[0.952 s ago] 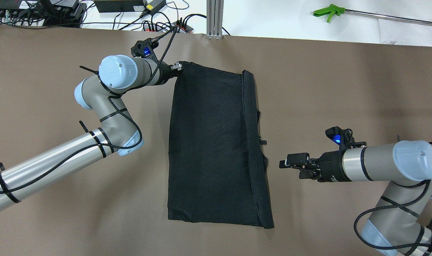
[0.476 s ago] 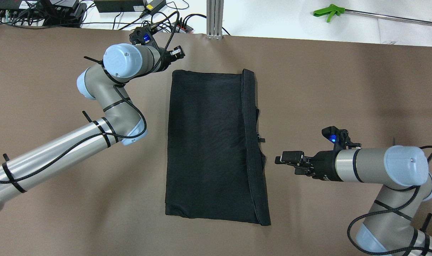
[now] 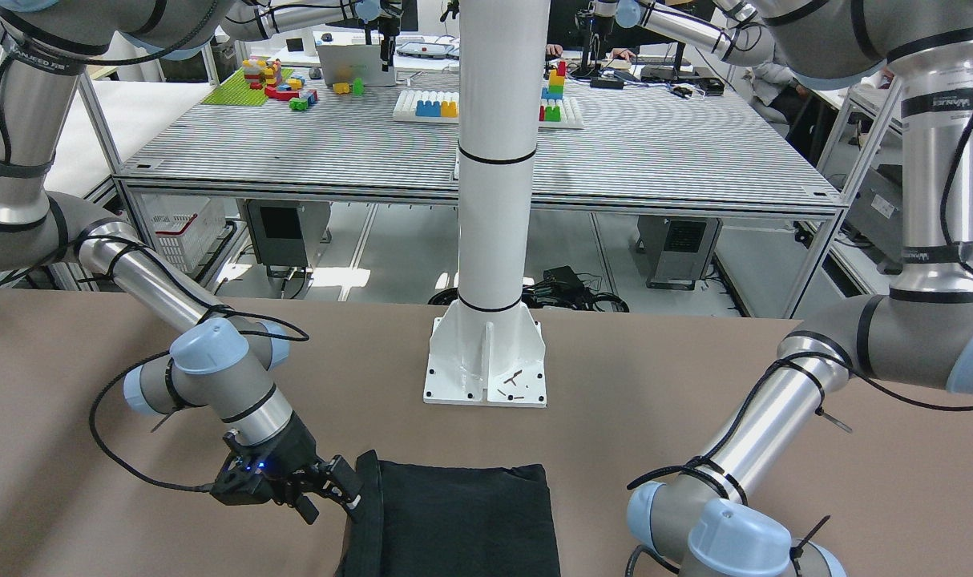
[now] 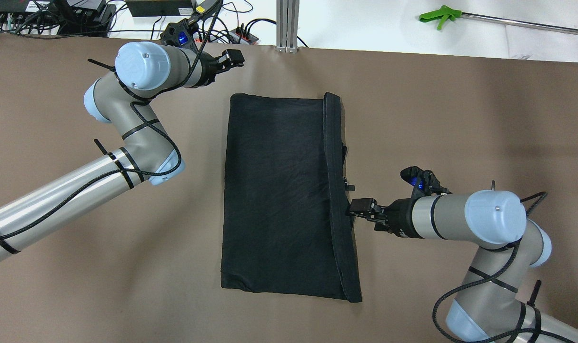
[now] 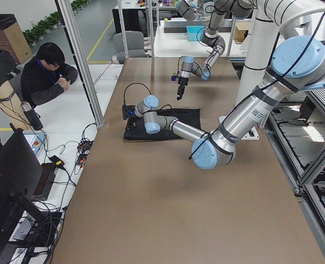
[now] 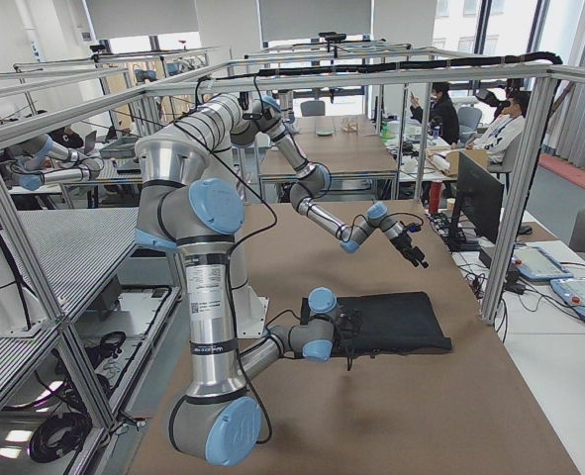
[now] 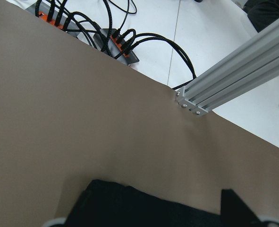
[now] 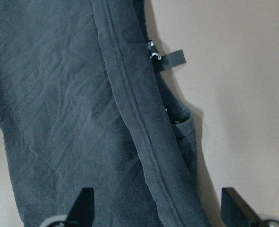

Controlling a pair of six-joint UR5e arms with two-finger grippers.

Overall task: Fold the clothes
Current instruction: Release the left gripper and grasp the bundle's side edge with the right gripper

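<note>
The clothes (image 4: 279, 195) are one black garment lying flat in a tall folded rectangle mid-table, with a thick hem strip (image 4: 339, 190) along its right side. It also shows in the front-facing view (image 3: 462, 521). My left gripper (image 4: 235, 58) hovers open beyond the garment's far left corner, apart from the cloth; its wrist view shows that corner (image 7: 144, 208) just below the spread fingers. My right gripper (image 4: 352, 209) is open at the right hem, well above the table. In the right wrist view the hem (image 8: 144, 137) runs between the spread fingertips (image 8: 82, 203).
Power strips and cables (image 4: 208, 33) and an aluminium post (image 4: 287, 24) line the far edge. A green-handled tool (image 4: 441, 16) lies far right. The white pillar's base plate (image 3: 486, 361) stands on the robot's side of the garment. A person (image 5: 47, 74) sits beside the table.
My left gripper let go of the raised far left corner and drew back toward the far edge; the corner dropped flat. My right gripper moved left up to the garment's right hem.
</note>
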